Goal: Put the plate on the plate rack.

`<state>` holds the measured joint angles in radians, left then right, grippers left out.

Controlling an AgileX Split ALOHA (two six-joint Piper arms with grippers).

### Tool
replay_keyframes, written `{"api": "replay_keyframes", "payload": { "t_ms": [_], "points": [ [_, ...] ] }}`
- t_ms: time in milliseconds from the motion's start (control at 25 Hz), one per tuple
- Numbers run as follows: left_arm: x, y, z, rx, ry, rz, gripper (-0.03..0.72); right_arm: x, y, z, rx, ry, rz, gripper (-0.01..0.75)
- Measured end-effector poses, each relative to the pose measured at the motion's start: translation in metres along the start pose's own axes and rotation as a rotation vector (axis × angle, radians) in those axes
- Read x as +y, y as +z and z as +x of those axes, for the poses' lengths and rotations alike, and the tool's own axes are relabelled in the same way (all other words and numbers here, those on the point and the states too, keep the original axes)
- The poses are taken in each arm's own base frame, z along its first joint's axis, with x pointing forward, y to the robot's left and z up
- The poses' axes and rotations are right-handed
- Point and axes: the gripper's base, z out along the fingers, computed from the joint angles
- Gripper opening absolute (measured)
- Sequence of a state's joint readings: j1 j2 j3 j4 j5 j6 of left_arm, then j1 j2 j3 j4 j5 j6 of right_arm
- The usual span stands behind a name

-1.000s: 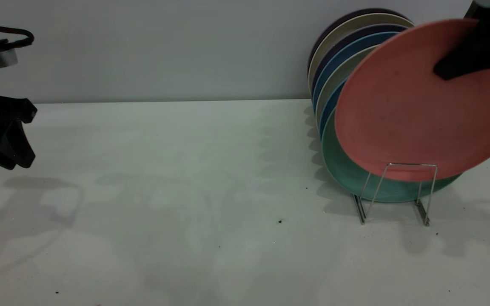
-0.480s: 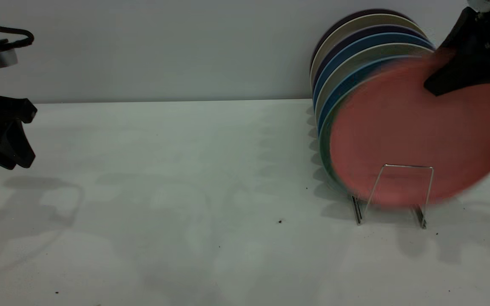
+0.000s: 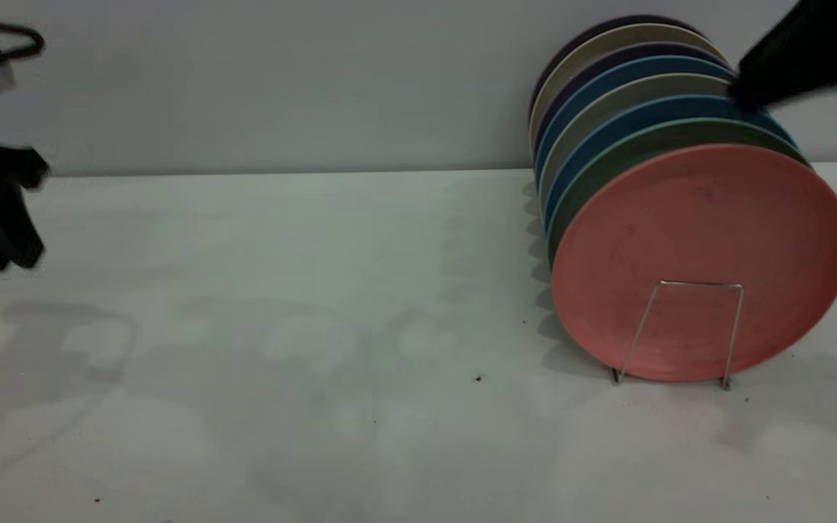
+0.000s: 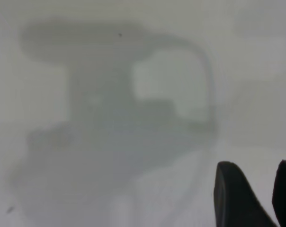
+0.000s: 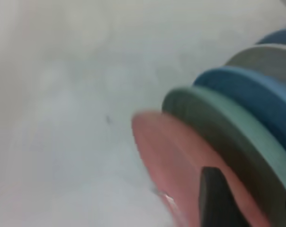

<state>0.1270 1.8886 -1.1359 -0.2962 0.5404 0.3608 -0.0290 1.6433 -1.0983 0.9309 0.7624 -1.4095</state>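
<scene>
The salmon-pink plate (image 3: 702,240) stands on edge at the front of the row, leaning back on the teal-green plate (image 3: 651,142). It sits just behind the front wire loop of the plate rack (image 3: 698,283). My right gripper (image 3: 742,91) is above the row at the top right, clear of the pink plate and open. In the right wrist view the pink plate's rim (image 5: 166,146) lies below the open right gripper (image 5: 251,177). My left gripper (image 3: 4,247) hangs at the far left edge, open and empty over bare table, as the left wrist view (image 4: 255,165) shows.
Several more plates stand in the rack behind the pink one, among them blue ones (image 3: 651,109) and a cream one (image 3: 607,43), close to the back wall. The white table (image 3: 317,327) stretches from the rack to the left arm.
The pink plate has dropped from my right gripper into the rack's front slot and stands there. The right gripper let go and lifted up. The left arm shifted slightly left.
</scene>
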Motion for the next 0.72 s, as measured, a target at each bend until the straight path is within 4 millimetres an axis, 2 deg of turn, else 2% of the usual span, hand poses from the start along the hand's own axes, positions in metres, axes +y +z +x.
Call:
{"api": "replay_keyframes", "payload": {
  "t_ms": [120, 240, 360, 480, 600, 720],
  "points": [
    [0.003, -0.026, -0.007, 0.046, 0.002, -0.061, 0.240, 0.008, -0.012, -0.002, 0.032, 0.362, -0.015, 0.368],
    [0.009, -0.053, -0.010, 0.092, -0.001, -0.163, 0.240, 0.014, -0.013, 0.007, 0.154, 0.540, -0.046, 0.369],
    [0.009, -0.081, -0.009, 0.069, -0.004, -0.213, 0.240, 0.017, -0.018, 0.016, 0.271, 0.571, -0.026, 0.369],
    [0.004, -0.117, -0.007, 0.013, -0.006, -0.224, 0.240, 0.019, -0.035, 0.020, 0.352, 0.566, 0.068, 0.369],
    [-0.003, -0.153, 0.006, -0.042, -0.007, -0.231, 0.240, 0.029, -0.069, 0.017, 0.375, 0.539, 0.193, 0.369],
    [-0.011, -0.181, 0.031, -0.099, -0.012, -0.226, 0.240, 0.046, -0.101, 0.014, 0.365, 0.509, 0.261, 0.369]
  ]
}}
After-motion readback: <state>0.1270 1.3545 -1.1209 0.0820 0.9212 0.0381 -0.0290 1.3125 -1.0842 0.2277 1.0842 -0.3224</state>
